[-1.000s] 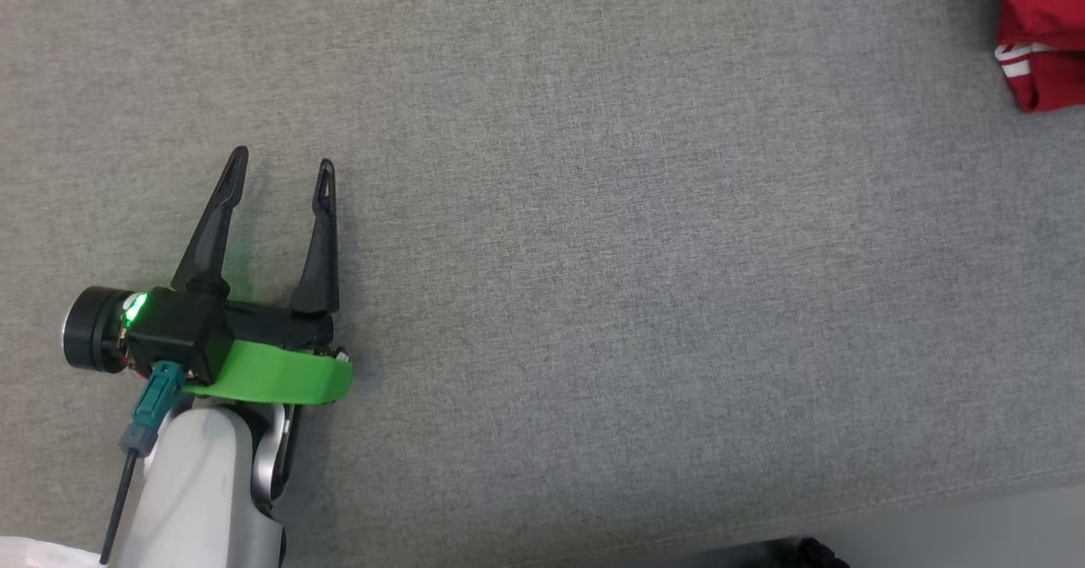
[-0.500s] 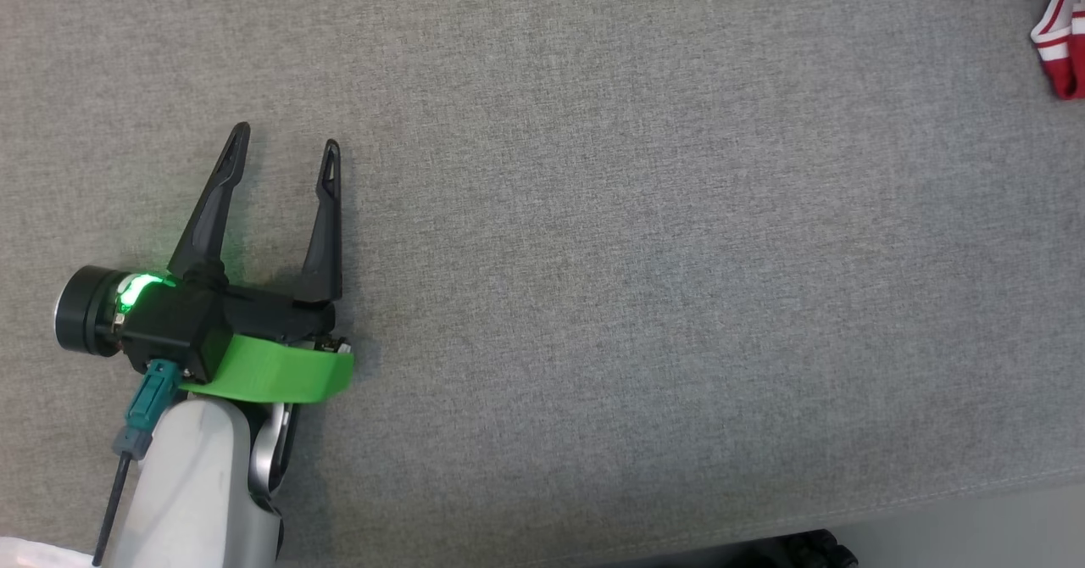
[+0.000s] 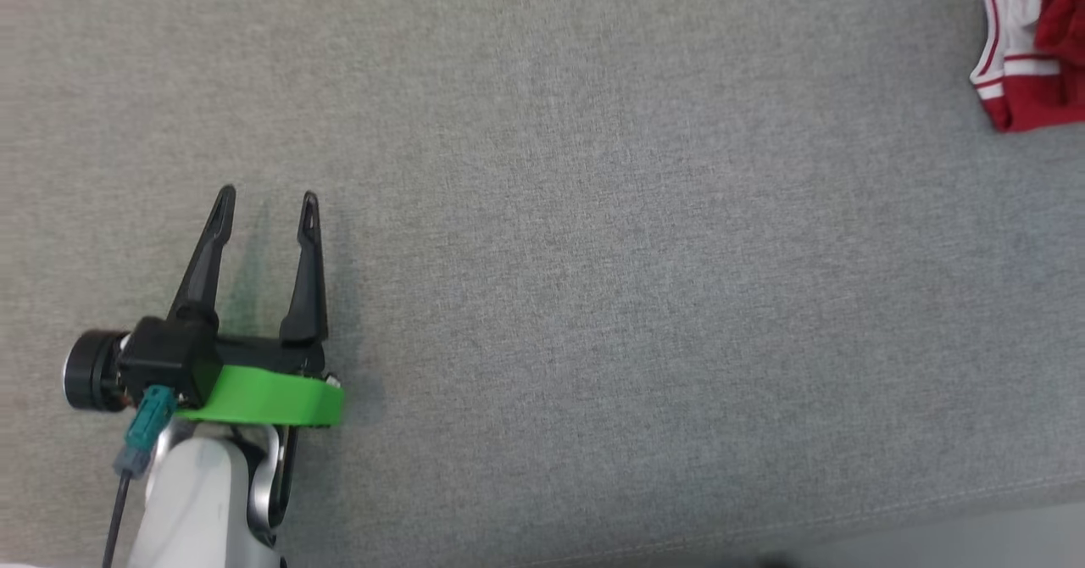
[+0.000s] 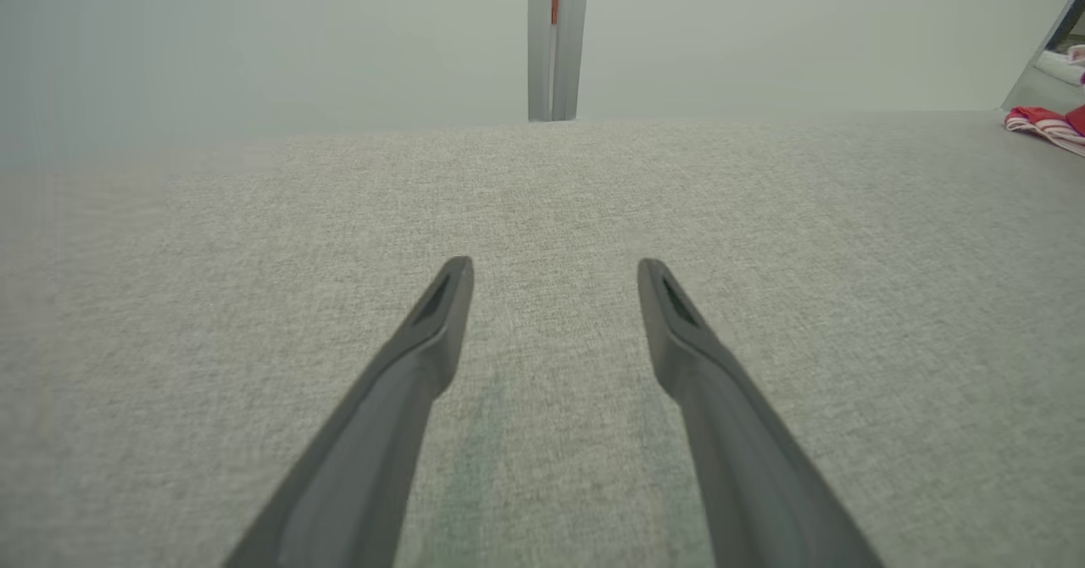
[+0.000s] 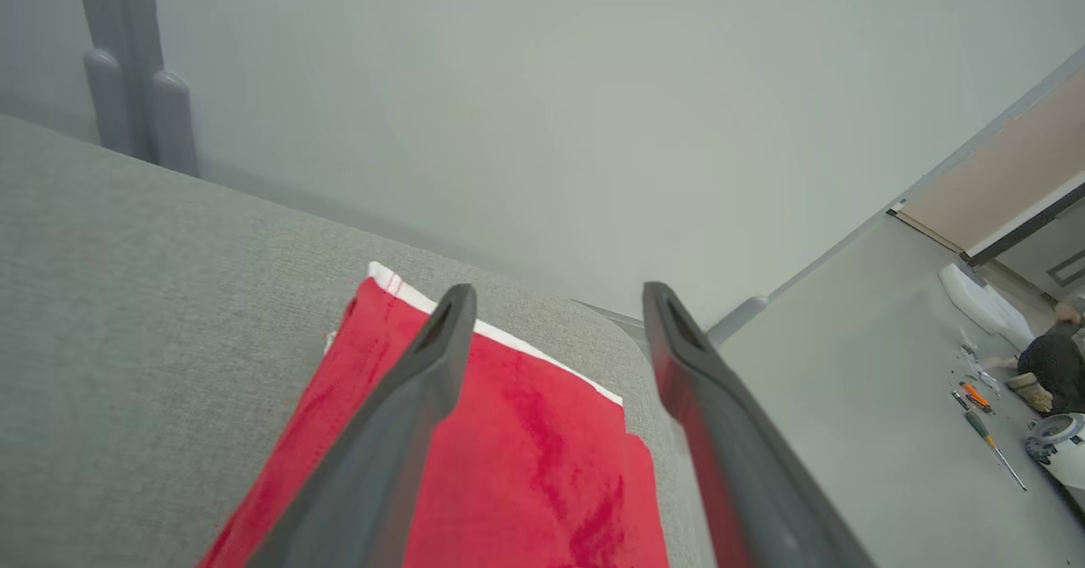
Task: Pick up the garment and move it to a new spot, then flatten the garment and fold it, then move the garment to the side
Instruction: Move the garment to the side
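Left hand (image 3: pixel 267 203): you find it at the lower left of the head view. Its fingers are apart with nothing between them, and it hovers over bare grey fabric-covered tabletop (image 3: pixel 593 254). It looks parked and out of the job.

Garment (image 3: pixel 1026 85): red with white striped trim, at the far right of the tabletop, well apart from the left hand. In the right wrist view it lies as a compact, fairly flat red panel with a white hem, near the tabletop's rounded corner.

Right hand (image 5: pixel 557 297): fingers apart over the garment, clamped on nothing. The tips are clear of the cloth.

Progress (judgement): the garment looks folded and set off to the side, so pick-up, flattening and folding appear done, and the final move appears near its end. What remains probably includes more handling of the garment with the right hand. The head view crops the garment at the frame edge, so you cannot confirm the fold is tidy.

Writing: none readable. You see no brand or label on the garment or the hands, only the stripes.
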Robot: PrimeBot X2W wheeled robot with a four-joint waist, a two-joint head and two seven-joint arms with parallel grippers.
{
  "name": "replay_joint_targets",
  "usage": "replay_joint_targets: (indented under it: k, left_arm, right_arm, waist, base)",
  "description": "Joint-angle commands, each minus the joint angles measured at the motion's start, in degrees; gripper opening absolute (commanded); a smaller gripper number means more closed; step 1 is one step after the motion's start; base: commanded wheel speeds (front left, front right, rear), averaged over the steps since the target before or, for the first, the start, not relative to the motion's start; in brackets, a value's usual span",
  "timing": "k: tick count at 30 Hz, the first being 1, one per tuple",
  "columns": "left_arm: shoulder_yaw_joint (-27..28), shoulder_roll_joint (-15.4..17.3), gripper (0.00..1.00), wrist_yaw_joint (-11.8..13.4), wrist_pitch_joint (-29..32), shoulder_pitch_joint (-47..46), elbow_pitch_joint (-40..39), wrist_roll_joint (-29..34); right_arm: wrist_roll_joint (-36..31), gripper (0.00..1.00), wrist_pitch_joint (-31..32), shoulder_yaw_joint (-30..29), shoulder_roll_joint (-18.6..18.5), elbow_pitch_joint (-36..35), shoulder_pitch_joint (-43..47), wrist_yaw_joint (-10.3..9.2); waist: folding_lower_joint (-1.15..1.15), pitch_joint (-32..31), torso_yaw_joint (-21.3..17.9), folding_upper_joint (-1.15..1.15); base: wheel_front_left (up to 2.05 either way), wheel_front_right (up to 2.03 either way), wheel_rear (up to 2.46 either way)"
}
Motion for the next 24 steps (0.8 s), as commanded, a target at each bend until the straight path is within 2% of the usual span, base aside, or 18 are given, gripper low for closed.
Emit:
replay_joint_targets:
  k: [1,6,15,24]
  left_arm:
    - [0.57,-0.25,1.0,0.25,0.05,1.57,0.46,-0.53]
    - [2.37,-0.61,1.0,0.48,0.05,4.57,1.06,-1.36]
    - [4.15,-1.52,1.0,0.31,0.05,8.92,2.08,-1.42]
    - [4.88,-1.98,1.0,-0.16,0.05,10.91,3.46,-1.43]
  right_arm:
    - [-0.31,1.0,-0.5,-0.75,1.35,-0.8,1.86,-0.11]
    - [-2.67,1.0,-0.59,-6.56,5.43,-8.07,6.66,-0.11]
    - [-11.28,1.0,-0.59,-21.38,13.36,-23.17,26.83,-0.11]
    - [-15.33,1.0,-0.59,-30.37,20.64,-33.01,44.48,-0.1]
  waist:
    - [0.0,-5.7,1.29,0.0]
    - [0.0,-10.19,2.15,0.0]
    - [0.0,-17.01,3.83,0.0]
    - [0.0,-21.51,4.58,0.0]
  base:
    - [0.0,0.0,0.0]
    - [0.0,0.0,0.0]
    - [0.0,0.0,0.0]
    - [0.0,0.0,0.0]
